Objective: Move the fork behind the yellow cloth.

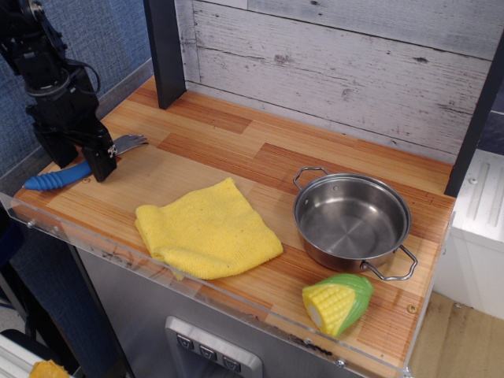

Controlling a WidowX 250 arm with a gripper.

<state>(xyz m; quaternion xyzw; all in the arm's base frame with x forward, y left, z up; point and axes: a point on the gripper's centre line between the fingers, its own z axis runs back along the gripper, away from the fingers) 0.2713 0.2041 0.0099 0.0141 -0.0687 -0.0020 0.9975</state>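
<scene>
You had: 1 fork [79, 163] | 1 yellow cloth [206, 228] | 1 steel pot [352, 221] | 1 toy corn [337, 303] | 1 gripper [79, 161] | 1 wooden counter [236, 157]

The light is bright, even and soft over the whole worktop [236, 157]. Shadows are weak: a pale one lies on the wood just right of the gripper [79, 153], near the left edge, and a thin dark one follows the front rim of the pot [352, 219]. Inside the pot the steel shows mild reflections, without strong glare. The clear strip along the front edge shines a little. The picture is sharp in the middle, only slightly grainy, and the edges show no clear bending.
</scene>
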